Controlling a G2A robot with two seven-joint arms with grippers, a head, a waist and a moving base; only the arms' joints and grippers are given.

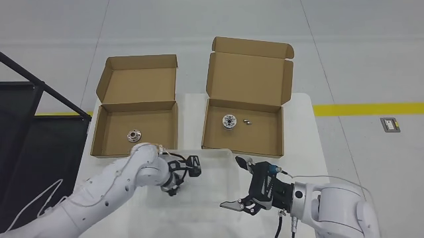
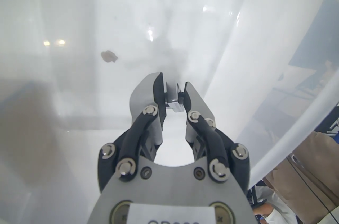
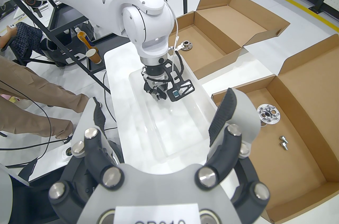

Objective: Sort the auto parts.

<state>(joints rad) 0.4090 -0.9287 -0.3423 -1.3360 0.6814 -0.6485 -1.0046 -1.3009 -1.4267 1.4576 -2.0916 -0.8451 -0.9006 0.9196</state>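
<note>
- A small metal part [image 2: 173, 103] is clamped between the pads of the left gripper [image 2: 173, 83]. The fingers are drawn in to a narrow gap, which the part fills.
- The left gripper is held over a translucent white bin [image 3: 174, 127], with its fingertips well above the bin floor.
- A second loose part [image 2: 109, 56] is seen on the bin floor, below the left fingertips and apart from them.
- The right gripper [image 3: 161, 116] is spread wide, and nothing is held between its fingers. It is positioned at the bin's edge, across the bin from the left gripper and well apart from it.
- Beyond the left gripper, past the bin's far wall, an open left box [image 1: 156, 122] of cardboard is set. One flanged part [image 1: 134, 134] lies on its floor.
- Beyond the right gripper an open right box [image 1: 265, 132] is set beside the first. A perforated disc [image 3: 268, 114] lies in it, and two small bolts [image 3: 283, 141] are placed near the disc, touching each other.
</note>
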